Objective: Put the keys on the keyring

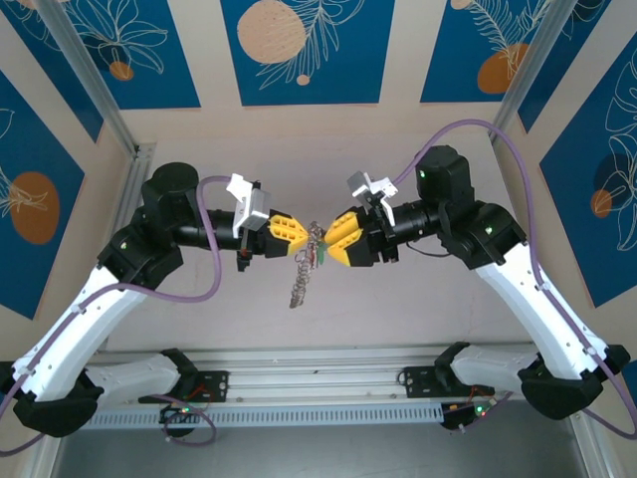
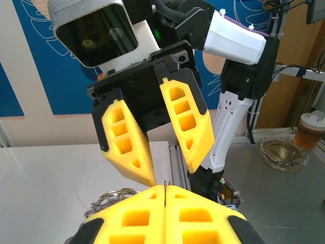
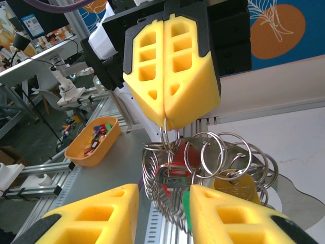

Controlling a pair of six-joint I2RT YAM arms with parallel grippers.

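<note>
Nearest the right wrist camera: right gripper (image 3: 163,195), fingers spread and empty, at 5 and 7 o'clock of the bundle. Next out: keyring (image 3: 213,152), grey loops dangling in mid-air, red-headed key (image 3: 177,154) lodged among them near centre, threading not discernible. Farthest, at 12 o'clock: left gripper (image 3: 166,122), pressed together on one thin ring. Recommended handling: right fingers closed slowly on the red head alone; left pinch firm; no tugging at the loops.

I saw the left gripper (image 2: 165,195) with its jaws closed on a thin wire of the keyring (image 2: 110,197). The right gripper (image 2: 171,177) faced it closely, jaws parted.
</note>
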